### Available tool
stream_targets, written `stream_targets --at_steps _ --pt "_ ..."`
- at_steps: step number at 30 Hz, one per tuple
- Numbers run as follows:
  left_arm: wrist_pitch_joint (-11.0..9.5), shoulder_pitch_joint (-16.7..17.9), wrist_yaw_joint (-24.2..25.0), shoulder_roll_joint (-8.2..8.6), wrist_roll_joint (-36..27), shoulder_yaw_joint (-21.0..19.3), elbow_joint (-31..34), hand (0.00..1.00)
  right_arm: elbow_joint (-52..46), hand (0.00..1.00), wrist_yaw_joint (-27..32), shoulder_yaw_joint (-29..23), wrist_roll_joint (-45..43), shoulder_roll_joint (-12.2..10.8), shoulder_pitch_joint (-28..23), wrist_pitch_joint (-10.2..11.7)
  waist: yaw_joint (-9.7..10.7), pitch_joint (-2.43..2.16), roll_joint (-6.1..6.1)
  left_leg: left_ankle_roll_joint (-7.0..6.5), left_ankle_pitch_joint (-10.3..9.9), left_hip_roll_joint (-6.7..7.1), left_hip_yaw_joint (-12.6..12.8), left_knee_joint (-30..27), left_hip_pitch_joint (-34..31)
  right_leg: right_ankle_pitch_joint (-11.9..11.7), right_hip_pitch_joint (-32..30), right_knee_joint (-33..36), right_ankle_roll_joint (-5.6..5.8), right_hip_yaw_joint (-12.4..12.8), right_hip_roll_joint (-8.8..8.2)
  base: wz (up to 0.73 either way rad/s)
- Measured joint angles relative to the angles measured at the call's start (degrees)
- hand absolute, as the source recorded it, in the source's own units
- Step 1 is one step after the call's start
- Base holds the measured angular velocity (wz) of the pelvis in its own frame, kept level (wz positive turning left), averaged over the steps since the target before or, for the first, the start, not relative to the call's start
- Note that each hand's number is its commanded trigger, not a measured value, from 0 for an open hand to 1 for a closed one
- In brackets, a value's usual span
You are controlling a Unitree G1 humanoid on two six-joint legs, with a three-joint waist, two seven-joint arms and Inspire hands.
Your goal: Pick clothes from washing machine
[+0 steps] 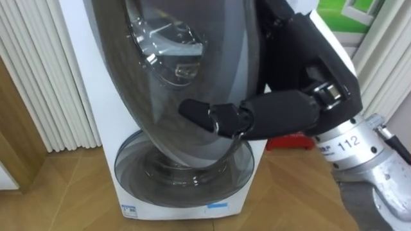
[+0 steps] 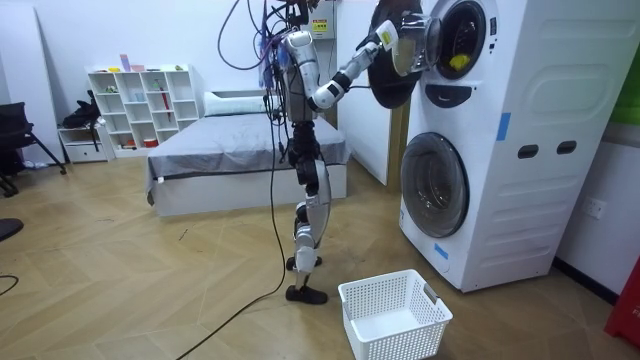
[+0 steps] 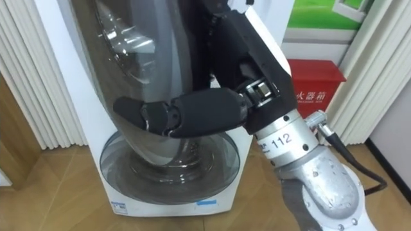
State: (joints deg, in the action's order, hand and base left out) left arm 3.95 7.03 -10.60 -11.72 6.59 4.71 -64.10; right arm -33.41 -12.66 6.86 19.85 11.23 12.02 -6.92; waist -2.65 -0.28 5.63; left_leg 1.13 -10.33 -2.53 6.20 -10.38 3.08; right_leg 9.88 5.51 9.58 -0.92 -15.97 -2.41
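Two white machines are stacked, and the upper one's round glass door point(image 1: 173, 64) stands swung open in front of me. My right hand point(image 1: 282, 112) comes in from the lower right, its straight black fingers point(image 1: 212, 117) laid across the door's glass and rim. The room view shows me standing upright to the left of the stack, with that arm raised to the open door point(image 2: 392, 60). Something yellow point(image 2: 457, 62) lies inside the upper drum. Below, the lower machine's door point(image 1: 183, 167) is shut.
A white laundry basket point(image 2: 392, 315) stands on the wood floor beside my feet, in front of the lower machine. A red box point(image 3: 314, 80) sits on the floor right of the stack. White slatted panels point(image 1: 45, 77) rise at the left. A bed point(image 2: 240, 150) lies behind me.
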Motion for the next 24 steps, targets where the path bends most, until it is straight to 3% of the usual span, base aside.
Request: stream_targets --at_steps 5,10,11,17,19,20,24 --pt "2.79 0.35 -0.18 -0.03 1.85 0.02 0.74 0.00 1.00 0.00 0.00 2.89 1.31 -1.90 -0.06 2.25 -1.10 -0.03 0.09 0.80 0.57 -0.48 -1.85 -0.39 -0.90 0.10 -0.31 0.12 -0.90 -1.38 0.48 0.07" --pt "3.66 0.46 -0.23 -0.11 2.91 0.02 1.92 0.00 1.17 0.00 -0.19 8.19 2.74 -3.31 0.13 3.52 -3.12 -0.10 0.58 1.87 1.79 -1.10 -3.65 -1.11 -1.93 0.49 -0.57 0.13 -2.39 -3.09 0.84 0.20" --pt "3.67 0.45 -0.22 -0.11 2.94 0.02 2.36 0.00 1.31 0.00 -0.73 9.26 3.42 -3.73 0.34 3.63 -4.34 -0.14 0.79 2.05 2.05 -1.15 -3.80 -1.16 -2.03 0.68 -0.56 0.13 -2.54 -3.42 0.89 0.33" --pt "3.47 0.34 -0.68 0.13 2.93 -0.02 2.76 0.00 7.27 0.00 -6.86 17.32 4.40 -3.77 4.45 1.11 -10.18 -0.32 1.67 2.22 2.26 -0.77 -4.92 -1.38 -3.14 1.37 0.06 -0.74 -2.54 -6.39 0.85 0.34" --pt "3.42 0.37 -0.87 0.18 2.96 -0.03 2.75 0.00 8.76 0.00 -9.25 19.35 4.28 -3.48 4.97 0.16 -10.85 -0.21 1.80 2.17 2.28 -0.56 -4.92 -1.39 -3.56 1.46 0.55 -0.95 -2.27 -7.53 0.58 0.33" --pt "3.39 0.44 -0.87 0.20 2.95 -0.04 2.73 0.00 9.10 0.00 -10.54 19.48 4.26 -3.39 4.98 -0.63 -11.33 0.07 1.84 2.11 2.30 -0.39 -4.92 -1.38 -3.64 1.55 0.61 -0.93 -2.11 -7.98 0.43 0.24" --pt "3.38 0.56 -0.37 0.64 2.97 -0.12 2.92 0.00 9.13 0.00 -12.16 19.43 4.02 -2.29 5.24 -0.71 -11.82 0.57 1.29 1.96 2.23 0.05 -4.92 -1.27 -3.81 1.78 1.12 -0.94 -1.69 -8.48 0.05 0.11"
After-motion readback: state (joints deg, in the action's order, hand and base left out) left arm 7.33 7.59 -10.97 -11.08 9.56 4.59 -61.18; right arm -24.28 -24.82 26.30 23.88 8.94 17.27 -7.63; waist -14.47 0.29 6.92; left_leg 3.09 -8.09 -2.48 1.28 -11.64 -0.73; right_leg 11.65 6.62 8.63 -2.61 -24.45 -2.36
